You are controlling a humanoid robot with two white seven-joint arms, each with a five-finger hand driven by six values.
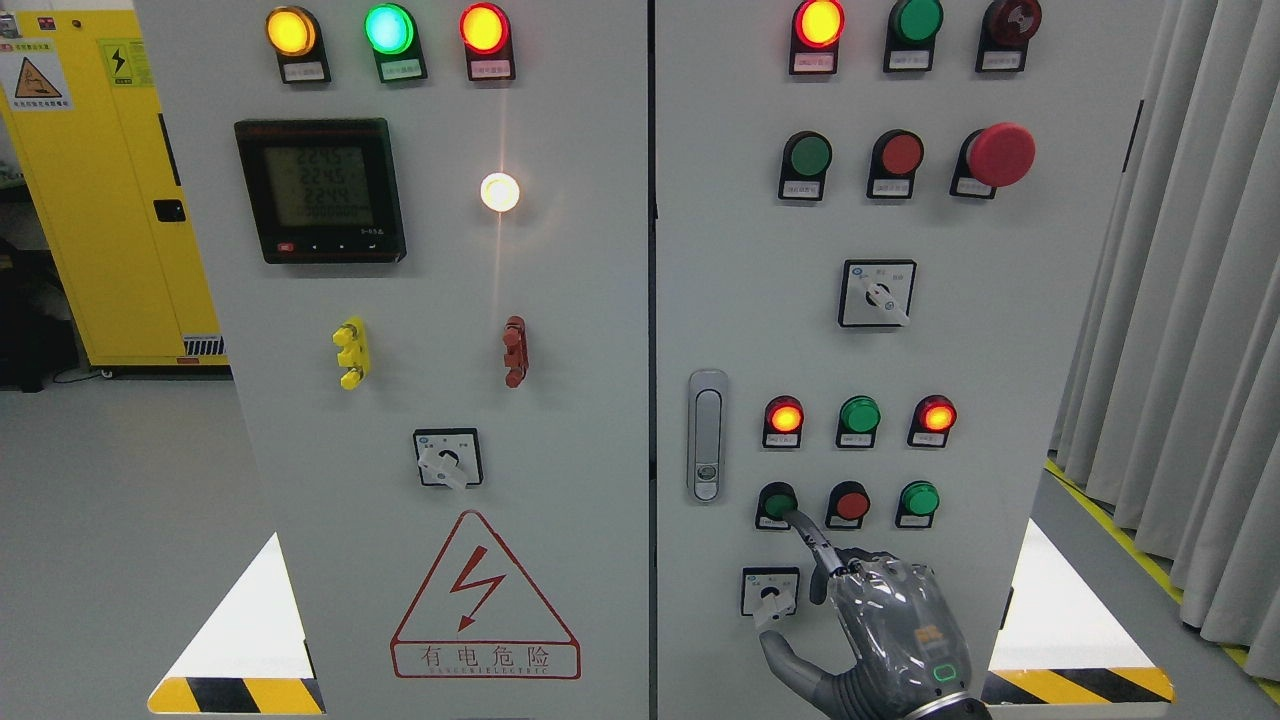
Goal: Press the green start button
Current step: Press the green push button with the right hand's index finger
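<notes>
My right hand (890, 620) comes up from the bottom edge, right of the middle. Its index finger (812, 535) is stretched out, with the tip on the lower edge of a green push button (776, 500) at the left of the lowest button row on the right cabinet door (1000, 300). The other fingers are curled and hold nothing, and the thumb sticks out to the lower left. A red button (851, 504) and a second green button (919, 498) sit to the right in the same row. My left arm is out of view.
A rotary switch (770, 592) sits just left of my hand. Above the row are three indicator lamps (859, 415), a door handle (707, 435), another selector (878, 293) and a red mushroom stop button (1001, 155). The left door has a meter (320, 190). Curtains (1190, 300) hang at the right.
</notes>
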